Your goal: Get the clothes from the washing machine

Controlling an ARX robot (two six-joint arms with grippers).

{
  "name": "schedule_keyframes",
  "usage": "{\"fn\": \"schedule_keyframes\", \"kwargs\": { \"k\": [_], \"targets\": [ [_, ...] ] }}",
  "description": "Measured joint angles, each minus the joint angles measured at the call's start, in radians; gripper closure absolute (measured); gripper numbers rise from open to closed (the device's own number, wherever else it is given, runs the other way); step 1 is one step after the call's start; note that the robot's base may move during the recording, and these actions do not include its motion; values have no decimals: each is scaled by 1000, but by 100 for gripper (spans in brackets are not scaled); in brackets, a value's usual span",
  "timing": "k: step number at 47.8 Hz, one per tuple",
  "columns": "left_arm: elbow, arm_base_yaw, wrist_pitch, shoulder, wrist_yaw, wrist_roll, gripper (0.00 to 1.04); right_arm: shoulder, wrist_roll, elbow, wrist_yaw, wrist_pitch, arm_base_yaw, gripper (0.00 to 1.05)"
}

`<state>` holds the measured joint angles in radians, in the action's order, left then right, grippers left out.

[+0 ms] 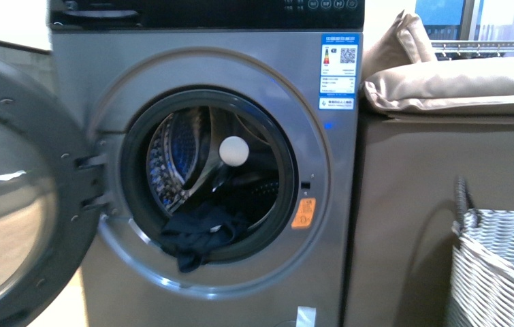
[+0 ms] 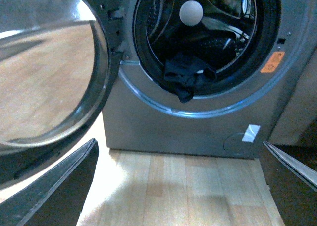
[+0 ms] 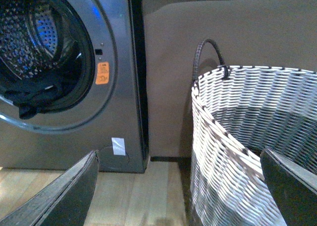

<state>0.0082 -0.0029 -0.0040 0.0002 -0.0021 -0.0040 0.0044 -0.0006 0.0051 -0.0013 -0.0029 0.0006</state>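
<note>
The grey washing machine (image 1: 240, 286) stands with its round door (image 1: 9, 197) swung open to the left. The dark navy clothes (image 1: 196, 235) lie in the drum mouth and hang over its lower rim. They also show in the left wrist view (image 2: 185, 77) and the right wrist view (image 3: 32, 97). A white ball (image 1: 233, 151) sits in the drum. My left gripper (image 2: 185, 186) is open and empty, low over the wooden floor, short of the washer. My right gripper (image 3: 181, 191) is open and empty, beside the basket. Neither arm shows in the front view.
A grey-and-white woven basket (image 1: 506, 272) with a dark handle stands on the floor right of the washer; it also shows in the right wrist view (image 3: 257, 117). A brown cabinet (image 1: 404, 204) with beige cushions (image 1: 458, 85) stands beside the washer. The floor (image 2: 183, 186) is light wood.
</note>
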Motion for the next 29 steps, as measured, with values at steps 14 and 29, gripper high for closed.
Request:
{"fn": "schedule_keyframes", "kwargs": {
  "k": [14,29],
  "targets": [
    [0,0,0,-1,2,0,7,0,0,0,3,1,0,8],
    [0,0,0,1,2,0,7,0,0,0,0,0,0,8]
  ]
}}
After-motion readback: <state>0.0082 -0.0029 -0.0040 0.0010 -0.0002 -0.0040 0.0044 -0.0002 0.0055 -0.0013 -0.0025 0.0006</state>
